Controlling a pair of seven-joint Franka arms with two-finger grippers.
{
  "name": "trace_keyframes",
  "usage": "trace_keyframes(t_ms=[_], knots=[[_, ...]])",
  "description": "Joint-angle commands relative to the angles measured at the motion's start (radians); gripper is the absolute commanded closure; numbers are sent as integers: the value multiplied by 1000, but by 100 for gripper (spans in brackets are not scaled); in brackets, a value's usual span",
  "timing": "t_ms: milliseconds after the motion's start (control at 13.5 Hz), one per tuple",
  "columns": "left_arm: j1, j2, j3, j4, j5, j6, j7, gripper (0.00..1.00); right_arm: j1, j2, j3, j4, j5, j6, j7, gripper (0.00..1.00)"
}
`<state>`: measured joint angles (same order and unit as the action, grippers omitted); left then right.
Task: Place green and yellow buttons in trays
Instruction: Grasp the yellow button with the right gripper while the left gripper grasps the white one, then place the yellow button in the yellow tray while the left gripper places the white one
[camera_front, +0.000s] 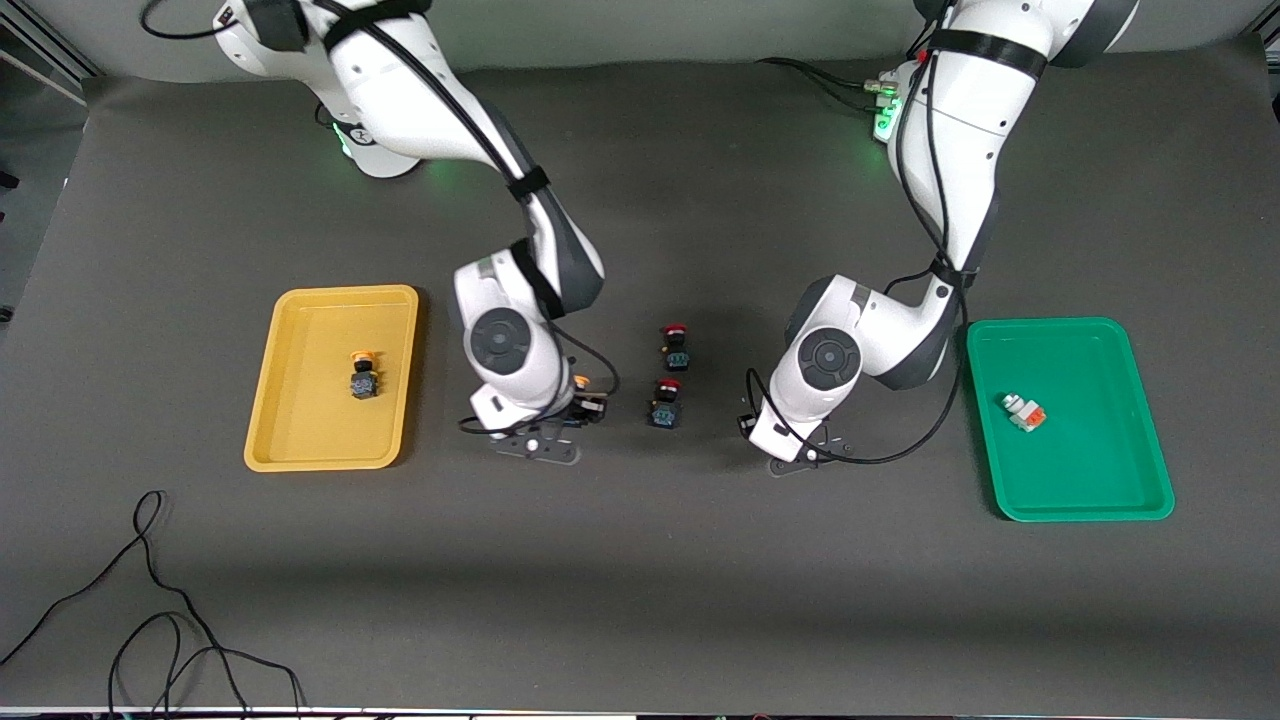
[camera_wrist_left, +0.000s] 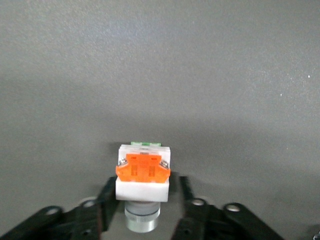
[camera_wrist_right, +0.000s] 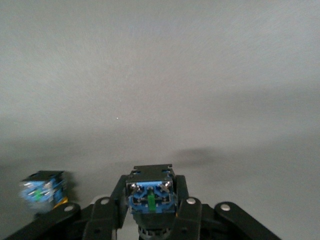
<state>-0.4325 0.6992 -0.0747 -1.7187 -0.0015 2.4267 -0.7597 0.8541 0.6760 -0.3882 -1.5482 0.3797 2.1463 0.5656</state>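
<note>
With one button already in the yellow tray (camera_front: 300, 400) and one in the green tray (camera_front: 1100, 470), each gripper has its match at mid-table: right gripper (camera_wrist_right: 150, 212) clamps a yellow button (camera_wrist_right: 150, 196), left gripper (camera_wrist_left: 144, 205) is still closing around a white button (camera_wrist_left: 143, 175).

Both arms bent low; left end effector (camera_wrist_left: 145, 197) still closing, right end effector (camera_wrist_right: 150, 200) clamped.

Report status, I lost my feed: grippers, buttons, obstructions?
Left gripper still closing around white-orange button. Right gripper shut on blue-bodied button. Red-capped buttons between grippers.
</note>
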Motion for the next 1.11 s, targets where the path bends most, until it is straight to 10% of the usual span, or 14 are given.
trace_keyframes(t_ms=[0,595,1041], knots=[[0,-3,7,4,11,6,-4,64,-21,-163,-61,-26,12,-158,-19,100],[6,-238,6,10,23,-259,-3,72,-13,-303,-438,-41,4,-494,-502,100],[209,-484,6,4,18,-638,415,72,-82,-280,-535,-195,-5,-352,-858,100]])
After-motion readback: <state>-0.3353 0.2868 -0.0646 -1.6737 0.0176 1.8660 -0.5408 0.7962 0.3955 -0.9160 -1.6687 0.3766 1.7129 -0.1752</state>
